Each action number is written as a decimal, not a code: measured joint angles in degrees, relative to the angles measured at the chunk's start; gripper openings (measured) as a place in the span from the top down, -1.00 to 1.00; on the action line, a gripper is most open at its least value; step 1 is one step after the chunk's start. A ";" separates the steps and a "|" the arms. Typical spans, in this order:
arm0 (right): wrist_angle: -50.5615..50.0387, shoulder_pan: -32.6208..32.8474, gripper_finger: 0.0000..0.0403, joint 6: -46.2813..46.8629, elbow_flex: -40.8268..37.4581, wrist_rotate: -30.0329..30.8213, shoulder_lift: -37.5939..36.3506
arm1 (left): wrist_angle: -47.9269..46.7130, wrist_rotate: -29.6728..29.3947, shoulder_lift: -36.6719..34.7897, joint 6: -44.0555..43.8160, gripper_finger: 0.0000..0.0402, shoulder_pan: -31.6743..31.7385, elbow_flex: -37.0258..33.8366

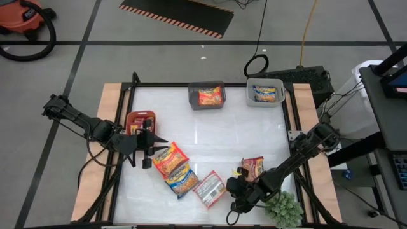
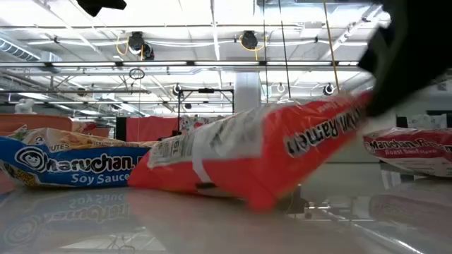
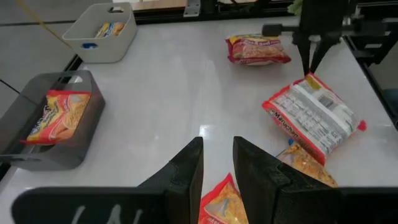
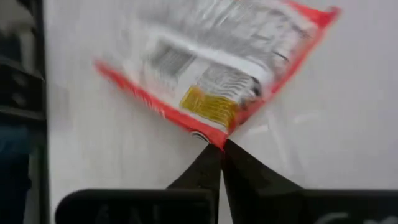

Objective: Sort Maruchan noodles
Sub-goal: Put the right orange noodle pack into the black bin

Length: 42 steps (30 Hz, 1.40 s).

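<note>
With its tips clenched on a corner of the red-trimmed packet, the right tool is mid-pickup; next, lift it clear of the worktop toward a bin. The left tool grasps nothing.

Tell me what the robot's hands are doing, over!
Right gripper shut on red packet's corner, lifting that edge. Left gripper empty. Nothing in the way.

The white tabletop is smooth and glossy, mirroring the crinkly, shiny plastic red-trimmed noodle packet; its wooden border looks matt.
</note>
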 joint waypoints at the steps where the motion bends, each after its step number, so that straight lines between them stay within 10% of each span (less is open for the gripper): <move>1: 0.02 -0.08 0.97 -0.99 0.00 1.73 -1.19 | 0.24 0.01 0.00 -0.01 0.54 0.00 0.00; 15: 0.01 -2.23 1.00 -20.74 0.00 19.52 -16.32 | 5.44 -0.03 0.13 -1.60 0.54 -0.02 0.00; 42: 4.68 -29.02 1.00 -44.93 0.00 20.76 -22.61 | 14.46 -0.01 7.65 -0.60 0.54 -0.44 -0.02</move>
